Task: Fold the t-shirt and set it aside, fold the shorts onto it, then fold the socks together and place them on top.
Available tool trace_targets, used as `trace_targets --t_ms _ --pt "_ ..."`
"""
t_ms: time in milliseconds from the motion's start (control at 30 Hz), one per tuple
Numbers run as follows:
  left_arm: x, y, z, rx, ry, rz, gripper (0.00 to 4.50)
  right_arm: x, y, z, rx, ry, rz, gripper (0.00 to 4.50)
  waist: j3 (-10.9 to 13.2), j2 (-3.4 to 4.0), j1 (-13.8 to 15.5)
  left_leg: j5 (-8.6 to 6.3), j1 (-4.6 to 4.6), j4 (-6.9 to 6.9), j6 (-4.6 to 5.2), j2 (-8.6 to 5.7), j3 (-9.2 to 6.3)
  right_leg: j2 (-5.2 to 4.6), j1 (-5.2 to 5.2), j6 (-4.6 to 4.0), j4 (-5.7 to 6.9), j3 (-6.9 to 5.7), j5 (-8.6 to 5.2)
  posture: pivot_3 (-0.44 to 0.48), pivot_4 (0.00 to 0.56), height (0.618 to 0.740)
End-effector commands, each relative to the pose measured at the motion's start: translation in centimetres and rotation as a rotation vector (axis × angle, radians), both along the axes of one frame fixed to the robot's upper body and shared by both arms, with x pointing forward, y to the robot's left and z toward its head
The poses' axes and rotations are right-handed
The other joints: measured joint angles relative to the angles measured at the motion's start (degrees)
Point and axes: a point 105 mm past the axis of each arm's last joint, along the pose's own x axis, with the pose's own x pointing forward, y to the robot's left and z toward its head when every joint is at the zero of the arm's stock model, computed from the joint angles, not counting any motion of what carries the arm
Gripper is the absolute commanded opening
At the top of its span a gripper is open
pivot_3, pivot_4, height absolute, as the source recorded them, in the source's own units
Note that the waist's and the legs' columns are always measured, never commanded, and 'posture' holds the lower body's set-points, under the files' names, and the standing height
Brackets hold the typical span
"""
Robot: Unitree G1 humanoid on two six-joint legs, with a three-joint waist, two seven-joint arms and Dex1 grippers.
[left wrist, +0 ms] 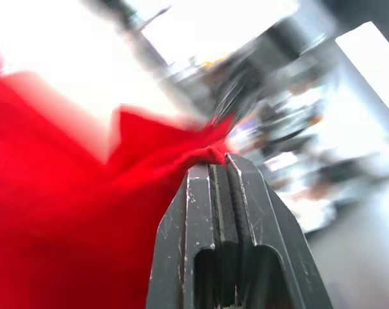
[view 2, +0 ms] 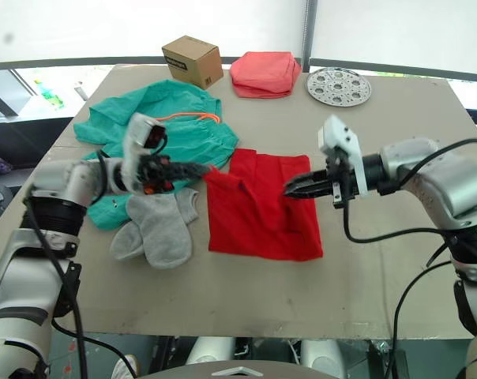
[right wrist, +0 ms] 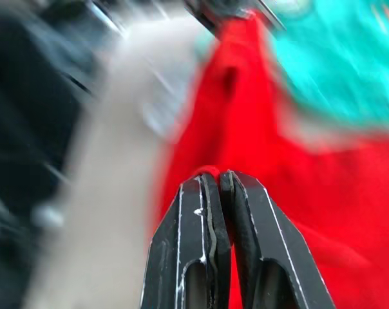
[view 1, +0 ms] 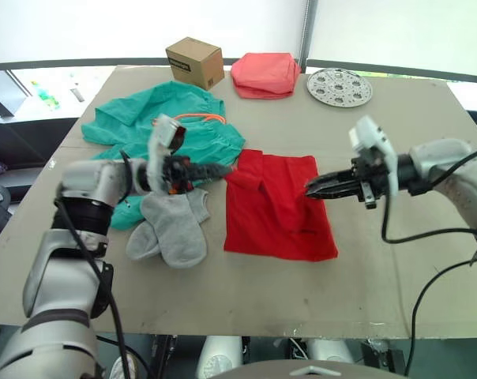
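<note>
Grey table (view 1: 317, 292), bright windows behind

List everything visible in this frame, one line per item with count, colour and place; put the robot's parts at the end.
t-shirt: one, bright red, partly folded, middle of the table.
shorts: one pair, teal-green with orange drawstring, spread on the robot's left, behind the socks.
socks: two, light grey, side by side left of the t-shirt.
cardboard box: one, brown, far edge.
folded cloth: one, salmon-pink, far edge beside the box.
perforated disc: one, silver-grey, far right.
table: one, grey-brown.
left gripper: black fingers, shut on the t-shirt's left edge.
right gripper: black fingers, shut on the t-shirt's right edge.
</note>
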Motion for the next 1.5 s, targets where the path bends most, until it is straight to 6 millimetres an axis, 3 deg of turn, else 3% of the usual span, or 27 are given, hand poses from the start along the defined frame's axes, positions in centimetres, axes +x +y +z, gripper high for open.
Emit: trace_targets --t_ms 33,133,300,433,700,800,900,1000,1167,1300,1400,1500 --pt "2.7 -0.3 -2.9 0.142 -0.066 0.158 0.0 5.0 -1.9 -4.5 -0.183 -0.024 -0.255 0.07 -0.15 0.02 0.1 -0.02 0.15 0.02 0.02 -0.03 0.0 -0.03 0.11 0.0 0.05 -0.03 -0.02 0.0 0.15 0.74" --pt "6.6 -0.3 -7.3 0.409 -0.108 0.388 0.0 9.4 -4.3 -7.8 -0.321 0.008 -0.515 0.07 -0.15 0.01 0.2 -0.16 0.61 0.03 0.32 -0.16 0.06 -0.19 0.53 -0.09 0.09 -0.12 -0.1 0.0 0.15 0.74" --pt "9.1 -0.4 -9.6 0.556 -0.086 0.515 0.0 11.9 -5.8 -10.2 -0.451 0.01 -0.64 0.07 -0.09 -0.11 -0.43 0.22 -0.32 0.34 0.43 -0.3 0.5 -0.36 -0.42 0.36 0.42 0.21 0.43 0.0 0.15 0.74" --pt "9.7 -1.0 -8.7 0.52 -0.113 0.524 0.0 12.8 -5.3 -9.6 -0.483 -0.025 -0.694 0.07 -0.1 -0.1 -1.05 0.22 -0.38 0.16 0.39 -0.23 0.55 -0.36 -0.56 0.47 0.42 0.07 0.4 0.0 0.15 0.74" --pt "8.6 -1.7 -4.7 0.306 -0.151 0.4 0.0 12.5 -3.3 -8.4 -0.359 -0.075 -0.674 0.07 -0.1 -0.09 -1.76 0.22 -0.2 0.09 0.36 -0.17 0.8 -0.39 -0.54 0.48 0.47 0.14 0.4 0.0 0.15 0.74" --pt "8.3 -1.9 -4.1 0.285 -0.169 0.373 0.0 12.6 -2.5 -7.2 -0.266 -0.085 -0.672 0.07 -0.1 -0.09 -1.74 0.22 -0.17 0.09 0.36 -0.18 0.81 -0.39 -0.52 0.48 0.5 0.19 0.4 0.0 0.15 0.74" --pt "8.4 -1.6 -3.3 0.245 -0.19 0.396 0.0 12.7 -1.7 -5.8 -0.193 -0.115 -0.647 0.07 -0.1 -0.09 -1.71 0.22 -0.17 0.09 0.36 -0.18 0.82 -0.39 -0.52 0.48 0.5 0.21 0.41 0.0 0.15 0.74" --pt "9.5 -0.2 -1.8 0.179 -0.181 0.524 0.0 13.2 -2.0 -5.1 -0.164 -0.114 -0.669 0.07 -0.09 -0.09 -1.72 0.22 -0.16 0.07 0.36 -0.17 0.81 -0.38 -0.53 0.47 0.51 0.2 0.4 0.0 0.15 0.74" --pt "11.2 1.0 -3.4 0.285 -0.176 0.686 0.0 15.4 -3.3 -5.7 -0.186 -0.092 -0.793 0.07 -0.1 -0.08 -1.73 0.22 -0.09 0.06 0.36 -0.18 0.86 -0.41 -0.49 0.48 0.51 0.24 0.41 0.0 0.15 0.74" --pt "12.2 1.3 -4.8 0.372 -0.176 0.774 0.0 16.6 -4.2 -7.7 -0.246 -0.069 -0.859 0.07 -0.1 -0.09 -1.73 0.22 -0.07 0.04 0.36 -0.18 0.89 -0.4 -0.49 0.48 0.52 0.24 0.41 0.0 0.15 0.74" --pt "12.4 1.2 -4.8 0.376 -0.185 0.787 0.0 17.1 -4.4 -8.7 -0.257 -0.05 -0.876 0.07 -0.1 -0.09 -1.75 0.22 -0.07 0.02 0.36 -0.18 0.91 -0.4 -0.5 0.47 0.51 0.23 0.41 0.0 0.15 0.74" --pt "12.5 1.6 -3.8 0.337 -0.2 0.811 0.0 17.4 -3.7 -7.7 -0.19 -0.058 -0.866 0.07 -0.1 -0.08 -1.96 0.22 -0.07 -0.01 0.35 -0.17 0.93 -0.4 -0.52 0.48 0.52 0.23 0.41 0.0 0.15 0.74"
